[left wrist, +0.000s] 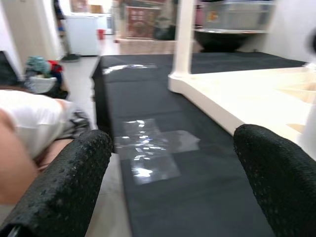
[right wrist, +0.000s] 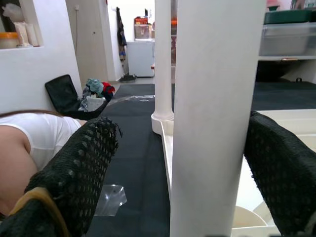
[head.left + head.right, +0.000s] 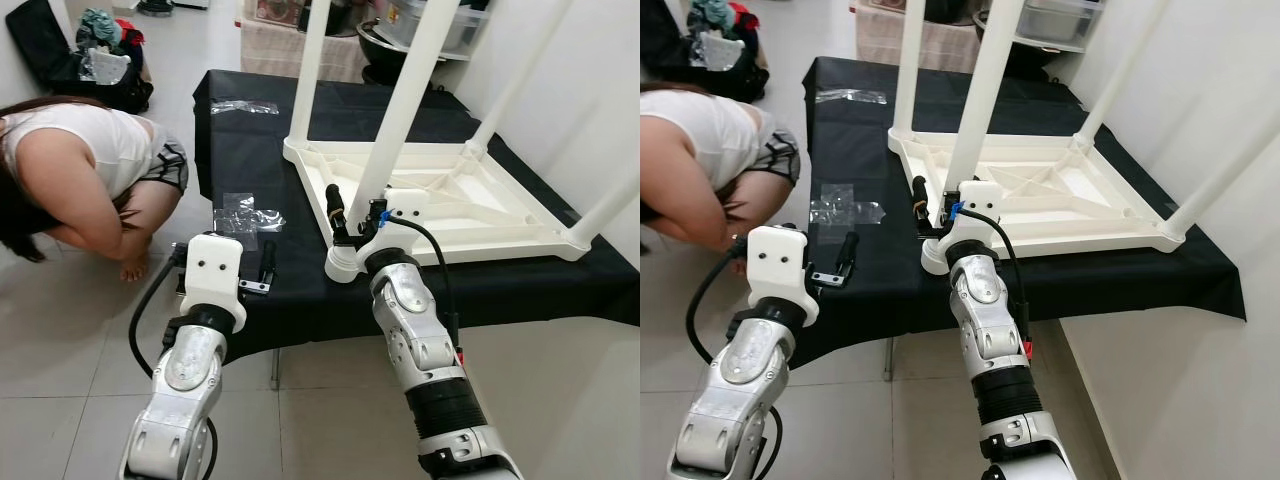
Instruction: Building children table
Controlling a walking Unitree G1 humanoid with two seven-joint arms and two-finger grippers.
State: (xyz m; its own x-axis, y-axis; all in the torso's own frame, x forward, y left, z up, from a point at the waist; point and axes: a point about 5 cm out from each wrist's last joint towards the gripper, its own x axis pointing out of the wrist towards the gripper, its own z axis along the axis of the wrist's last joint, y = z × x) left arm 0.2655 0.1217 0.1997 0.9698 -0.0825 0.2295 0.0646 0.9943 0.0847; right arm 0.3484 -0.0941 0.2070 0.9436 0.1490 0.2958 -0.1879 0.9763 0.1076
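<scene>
Left pincer [image 1: 168,187] spread and empty above the black desk [image 3: 260,190], near strips of clear tape. Right pincer [image 2: 182,173] spread around the near leg [image 3: 400,110] of the upturned white children table [image 3: 470,205], not clamped. Hollow plastic by its look: light, stiff, smooth; grip low on the leg.

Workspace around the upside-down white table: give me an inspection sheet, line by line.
Surface: black cloth covering a low platform on a tiled floor.
Job's things: white children's table lying upside down, legs up; nearest leg stands between the right tool's fingers.
Clutter: strips of clear tape.
Grippers: right tool open around the leg; left tool open, over the cloth.
Cables: black cable along the right wrist.
Surroundings: person crouching on the left; storage bins behind.
</scene>
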